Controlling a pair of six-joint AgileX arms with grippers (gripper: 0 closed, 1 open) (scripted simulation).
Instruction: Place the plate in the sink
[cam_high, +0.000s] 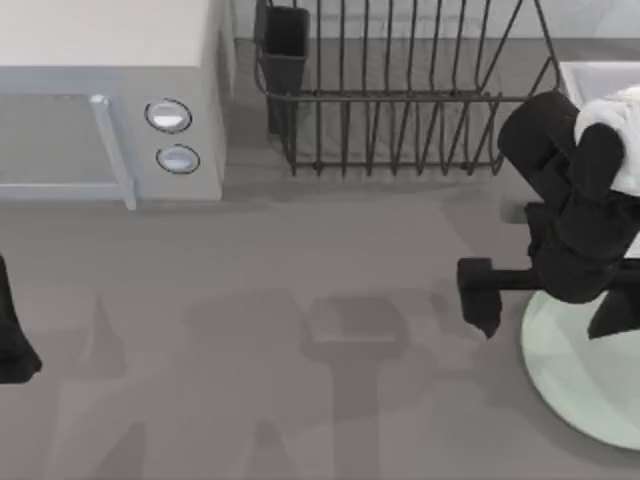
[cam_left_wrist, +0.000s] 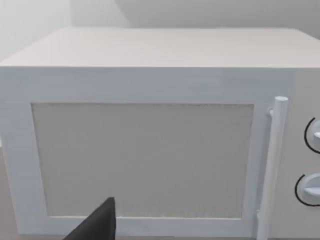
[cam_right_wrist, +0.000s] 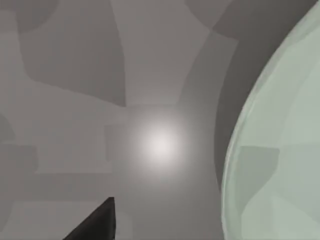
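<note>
1. large round pale mint-green plate (cam_high: 575, 375) — lies flat on the grey table (cam_high: 300, 330) at the top view's right edge, partly cut off by the frame; in the right wrist view its smooth rim (cam_right_wrist: 270, 150) curves beside bare tabletop.
2. right gripper (cam_high: 478, 295) — black, hangs just left of the plate's rim, near it; contact cannot be told. whether its fingers are spread or pressed together cannot be told.
3. right arm (cam_high: 575, 215) — black links with a white segment, reaching in from the right edge and overhanging the plate's far part.
4. light grey-white rectangular sink (cam_high: 598, 78) — a corner of its raised rim shows at upper right, behind the right arm, close behind the plate.
5. left gripper (cam_high: 12, 340) — parked at the table's left edge; finger state cannot be told. its wrist view faces the white microwave (cam_left_wrist: 150, 125) head-on.
6. surroundings — dark wire dish rack (cam_high: 400, 110) between microwave and sink; soft arm shadows cross the table.
</note>
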